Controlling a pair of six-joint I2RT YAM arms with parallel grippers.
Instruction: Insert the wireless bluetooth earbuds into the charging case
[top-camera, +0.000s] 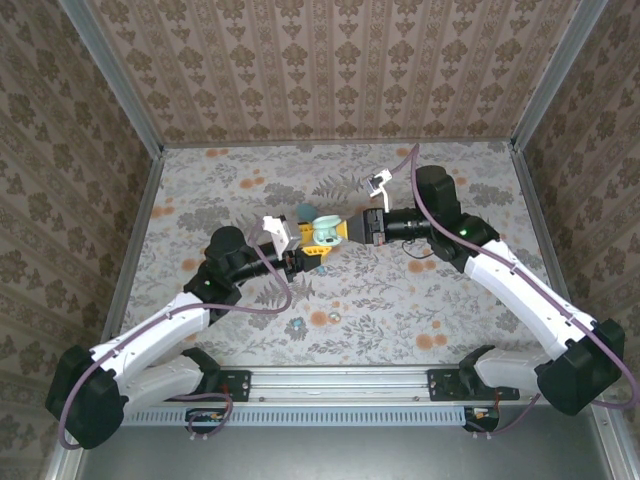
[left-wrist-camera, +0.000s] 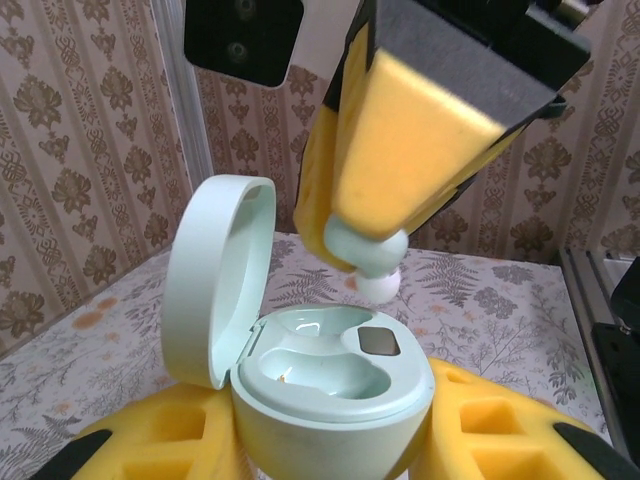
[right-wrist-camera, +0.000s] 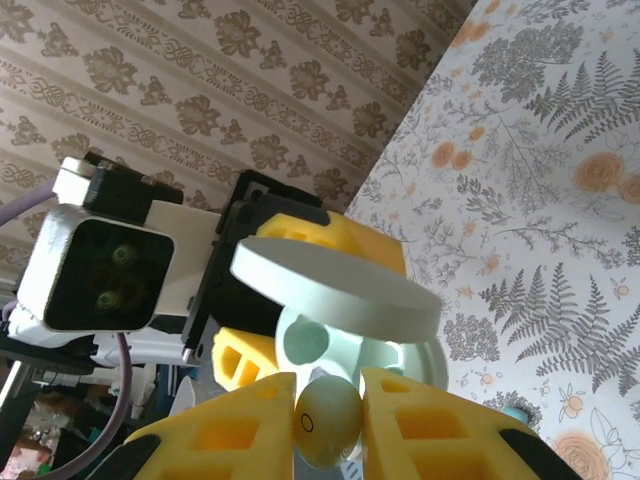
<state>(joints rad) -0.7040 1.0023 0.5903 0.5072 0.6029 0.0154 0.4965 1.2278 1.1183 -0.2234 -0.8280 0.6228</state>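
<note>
While I look down from the top view, both arms meet over the middle of the tabletop (top-camera: 200, 190): my left pincer (top-camera: 318, 250) is clenched on the pale green case (top-camera: 323, 232), and my right pincer (top-camera: 347, 229) reaches in from the right, its yellow tips right at the case. A teal rounded thing (top-camera: 305, 212) lies just beyond them, partly hidden. Nearer the arm bases, a teal bud (top-camera: 298, 322) and a whitish bud (top-camera: 334, 318) lie loose on the tabletop, well apart from the case. From the left wrist, I see the case (left-wrist-camera: 335, 385) upright between the yellow fingers of the left pincer (left-wrist-camera: 335, 440), gripped at both sides, with its lid (left-wrist-camera: 215, 290) swung open to the left and the moulded wells facing up. The right pincer (left-wrist-camera: 365, 240) comes down from the upper right, clamped on a pale earbud (left-wrist-camera: 372, 268) that pokes out below its tips and hangs just above the far rim of the case, beyond the far well and to its right; I cannot tell whether it touches the rim. From the right wrist, the earbud (right-wrist-camera: 325, 420) sits pinched between the two yellow fingers of the right pincer (right-wrist-camera: 328, 425), and directly beyond it the case (right-wrist-camera: 345, 355) shows under its open lid (right-wrist-camera: 335, 290). The left pincer's fingers (right-wrist-camera: 330, 235) flank the case, with the left wrist camera (right-wrist-camera: 100, 270) beside them.
</note>
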